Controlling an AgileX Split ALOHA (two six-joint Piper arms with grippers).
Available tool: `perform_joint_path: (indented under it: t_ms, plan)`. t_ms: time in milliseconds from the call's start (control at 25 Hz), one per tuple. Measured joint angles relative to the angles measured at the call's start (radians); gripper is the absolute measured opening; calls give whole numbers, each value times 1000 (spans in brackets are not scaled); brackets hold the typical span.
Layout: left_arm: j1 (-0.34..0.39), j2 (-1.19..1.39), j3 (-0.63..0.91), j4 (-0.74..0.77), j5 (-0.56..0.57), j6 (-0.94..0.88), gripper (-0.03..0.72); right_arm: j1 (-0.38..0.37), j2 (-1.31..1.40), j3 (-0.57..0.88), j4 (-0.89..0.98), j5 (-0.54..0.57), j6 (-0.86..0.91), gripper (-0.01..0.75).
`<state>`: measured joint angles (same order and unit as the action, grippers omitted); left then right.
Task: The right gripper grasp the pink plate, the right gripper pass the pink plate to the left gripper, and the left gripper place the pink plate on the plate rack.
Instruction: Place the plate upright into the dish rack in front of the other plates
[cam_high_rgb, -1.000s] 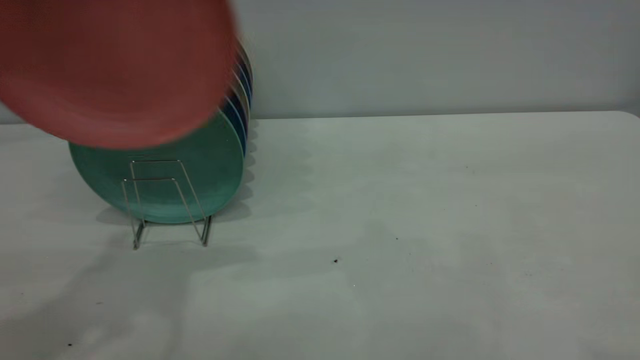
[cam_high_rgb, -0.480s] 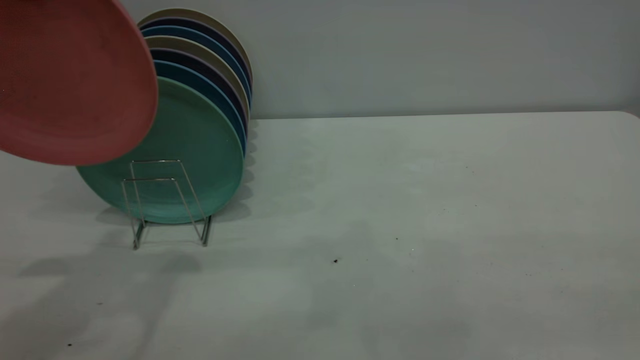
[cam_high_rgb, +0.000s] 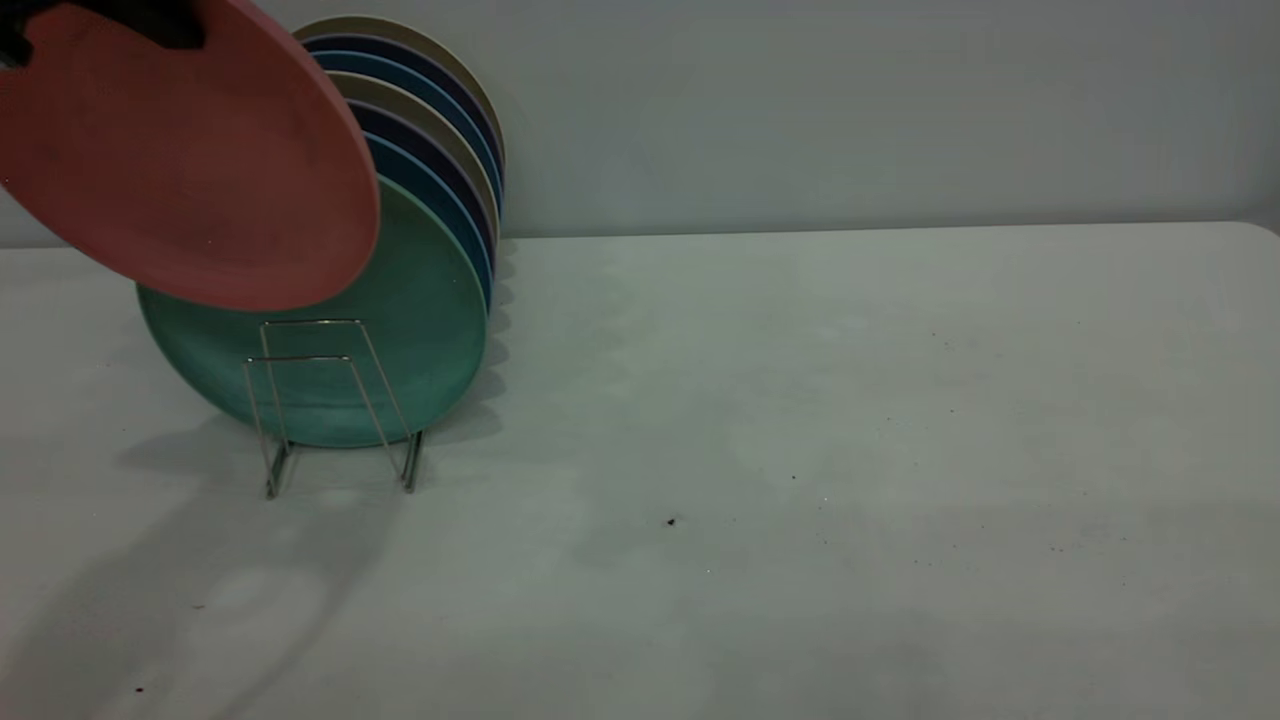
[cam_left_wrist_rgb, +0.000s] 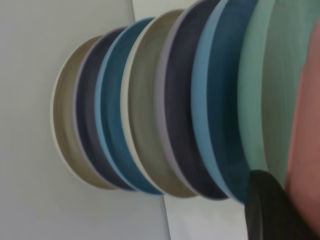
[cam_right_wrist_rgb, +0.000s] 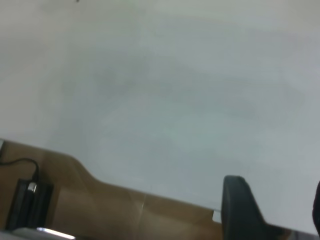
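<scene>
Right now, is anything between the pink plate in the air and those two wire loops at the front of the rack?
No. In the exterior view the pink plate hangs above the plate rack; the teal-green plate and other stacked plates show behind it.

The exterior view sits high above the table (cam_high_rgb: 800, 400), angled down toward the back wall. The left wrist view looks close and side-on at the stacked plates (cam_left_wrist_rgb: 150, 110), shared with the exterior. The right wrist view looks down across the table's edge

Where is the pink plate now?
In the exterior view, the pink plate hangs tilted at upper left, held by the left tool, before the teal plate.
</scene>
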<state>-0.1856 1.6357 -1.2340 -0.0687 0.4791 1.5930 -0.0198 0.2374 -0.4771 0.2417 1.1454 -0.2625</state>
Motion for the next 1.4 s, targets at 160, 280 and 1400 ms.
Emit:
perform_joint_path:
  t_ms: [160, 280, 1400]
  plan:
    - [-1, 18, 0, -26, -8, 57, 110, 0, 0, 4, 0, -6, 1, 366]
    - [-1, 36, 0, -78, -13, 91, 110, 0, 0, 5, 0, -6, 1, 366]
    - [27, 100, 0, -21, 60, -82, 110, 0, 0, 5, -1, -7, 1, 366]
